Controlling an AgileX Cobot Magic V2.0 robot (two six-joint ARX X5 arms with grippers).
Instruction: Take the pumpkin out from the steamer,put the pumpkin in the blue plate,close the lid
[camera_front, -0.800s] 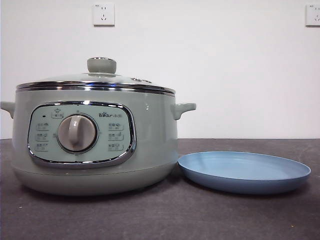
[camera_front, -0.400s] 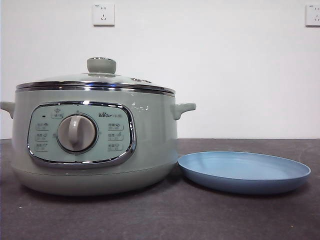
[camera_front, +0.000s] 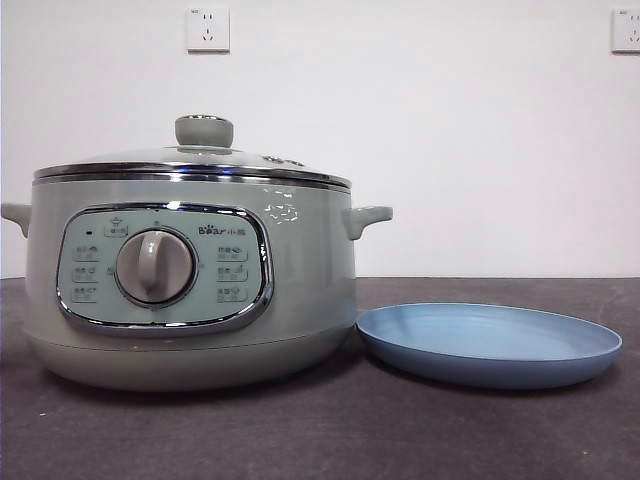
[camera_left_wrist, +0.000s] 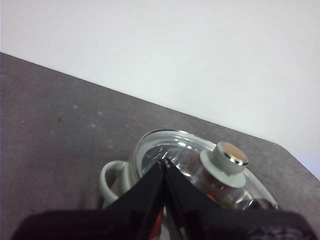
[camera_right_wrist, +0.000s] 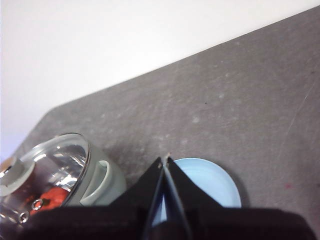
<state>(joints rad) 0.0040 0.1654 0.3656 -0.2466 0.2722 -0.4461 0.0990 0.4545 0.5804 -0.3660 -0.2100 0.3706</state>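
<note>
right now your left gripper (camera_left_wrist: 165, 162) hangs closed and empty above the steamer (camera_front: 190, 290), the lid (camera_left_wrist: 200, 170) knob just beyond its tips. pumpkin (camera_right_wrist: 50, 197) sits under the glass. your right gripper (camera_right_wrist: 165, 161), closed and empty, waits over the plate (camera_right_wrist: 210, 185).

On my desk (camera_front: 330, 440) the steamer (camera_front: 190, 290) fills the left half of the front frame, the lid (camera_front: 200, 160) seated on its top. The plate (camera_front: 490, 345) lies at lower right, just beside the steamer's base. Through the lid, the pumpkin (camera_right_wrist: 52, 196) sits inside. Two wall sockets (camera_front: 207, 28) sit along the upper edge.
</note>
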